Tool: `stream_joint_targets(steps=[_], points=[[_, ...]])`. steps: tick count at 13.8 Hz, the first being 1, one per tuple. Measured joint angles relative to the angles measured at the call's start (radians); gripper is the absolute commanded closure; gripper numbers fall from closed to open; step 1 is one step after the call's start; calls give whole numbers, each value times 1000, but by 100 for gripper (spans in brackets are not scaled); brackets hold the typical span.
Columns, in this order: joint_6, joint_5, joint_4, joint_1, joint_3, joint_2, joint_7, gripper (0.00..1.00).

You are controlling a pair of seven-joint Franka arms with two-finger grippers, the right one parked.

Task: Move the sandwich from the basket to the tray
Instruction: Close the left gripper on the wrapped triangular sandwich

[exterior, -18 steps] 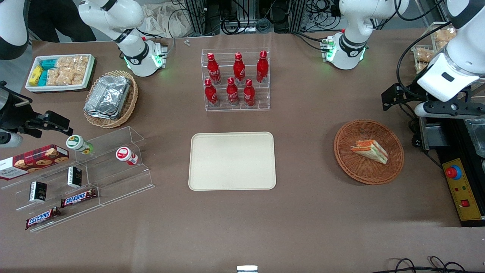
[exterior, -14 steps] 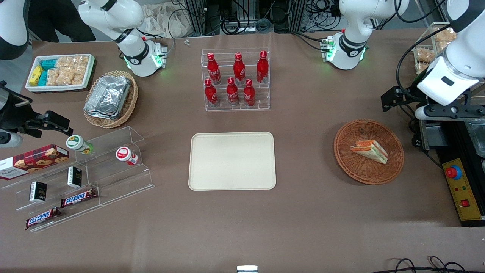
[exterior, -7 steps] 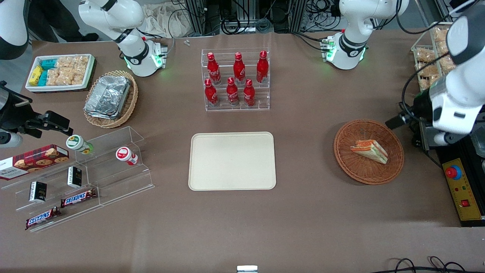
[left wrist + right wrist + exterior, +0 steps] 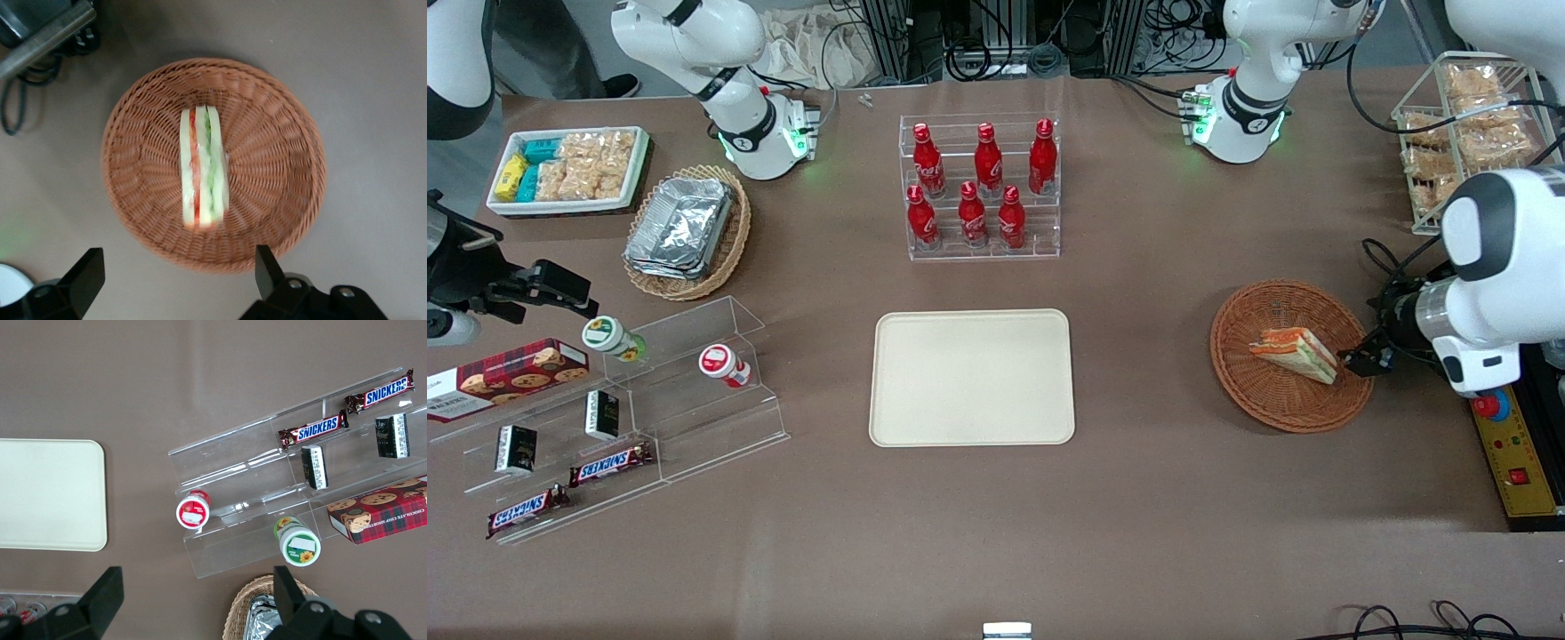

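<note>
Front view: the small triangular white-bread sandwich (image 4: 1294,353) is seen lying in the round reddish-brown wicker basket (image 4: 1263,404), well apart from the flat cream-beige rectangular tray (image 4: 972,377) on the desk (image 4: 1138,498). The gripper (image 4: 1369,358) is positioned high above the basket's right side.

Left wrist view: the gripper (image 4: 180,275) is held above the basket (image 4: 280,160), fingers (image 4: 89,273) spread apart; the sandwich (image 4: 203,167) is ungrasped.

The left arm has swung down from the upper right of the front view toward the basket (image 4: 1291,356). Its gripper (image 4: 1368,360) now is still well above the basket's right side, fingers spread wide, not yet down beside the sandwich (image 4: 1295,353), which it has not touched.
</note>
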Motion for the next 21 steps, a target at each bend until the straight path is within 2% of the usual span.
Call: stream_joint_targets(steps=[2,5,15,16,17,18,19,20,21], points=[[154,-1,-117,-3,-2,12,-63,0],[262,-9,-213,15,-1,61,-110,0],[332,-47,-230,26,-16,99,-111,0],[340,-48,-230,20,-18,109,-111,8],[348,-48,-230,16,-21,118,-113,26],[353,-49,-230,15,-21,123,-114,47],[356,-49,-230,15,-21,126,-114,78],[360,-49,-230,15,-21,127,-116,100],[362,-49,-230,15,-21,127,-116,100]])
